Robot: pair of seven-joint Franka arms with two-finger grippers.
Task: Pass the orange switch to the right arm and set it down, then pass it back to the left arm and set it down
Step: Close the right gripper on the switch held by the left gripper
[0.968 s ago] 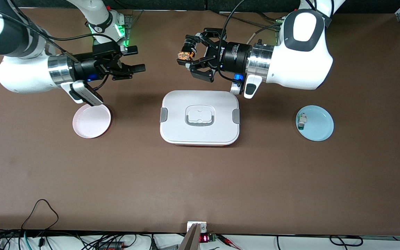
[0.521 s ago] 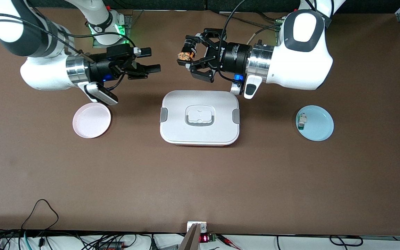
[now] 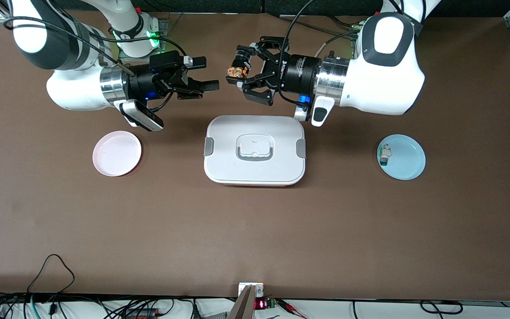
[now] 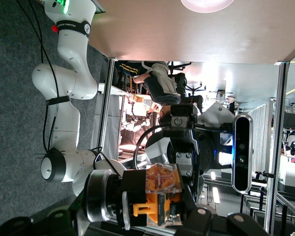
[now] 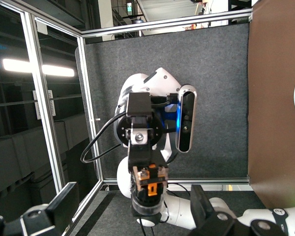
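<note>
A brown table [image 3: 255,230] spreads under two white arms. At its centre sits the white box [image 3: 255,150], lid on, grey clips at both ends. The pink plate [image 3: 117,153] lies at the box's nine o'clock, the blue plate [image 3: 403,157] at its three o'clock, with a small white part [image 3: 385,155] resting on its rim. Up at the box's twelve o'clock, in the air over bare table, the left gripper [image 3: 236,76] is clamped on the orange switch [image 3: 235,71]. Facing it at the switch's nine o'clock, just apart, the right gripper [image 3: 205,73] holds its fingers spread wide, gripping nothing.
</note>
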